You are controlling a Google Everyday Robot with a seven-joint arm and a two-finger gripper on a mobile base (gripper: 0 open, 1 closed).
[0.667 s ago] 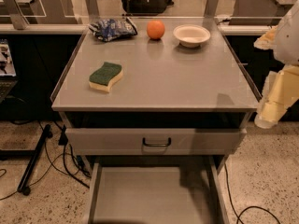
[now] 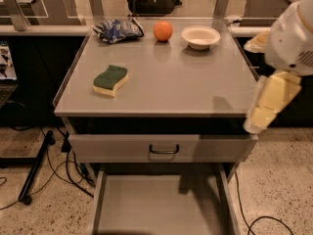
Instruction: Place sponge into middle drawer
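Note:
The sponge [image 2: 111,80], dark green face up over pale yellow foam, lies on the left part of the grey cabinet top [image 2: 186,82]. The middle drawer [image 2: 161,207] is pulled out at the bottom of the view, and its flat grey floor is bare. My gripper [image 2: 270,104] hangs from the white arm at the right edge of the view. It is beside the cabinet's front right corner, far to the right of the sponge, and it holds nothing that I can see.
A blue-and-white snack bag [image 2: 117,30], an orange [image 2: 163,31] and a white bowl [image 2: 200,36] sit along the back of the cabinet top. The drawer front with a black loop handle [image 2: 164,149] is above the open drawer. Cables and a stand leg [image 2: 36,168] lie on the floor at the left.
My arm and gripper have shifted slightly to the left, toward the cabinet's right corner. The sponge and the drawer have not moved.

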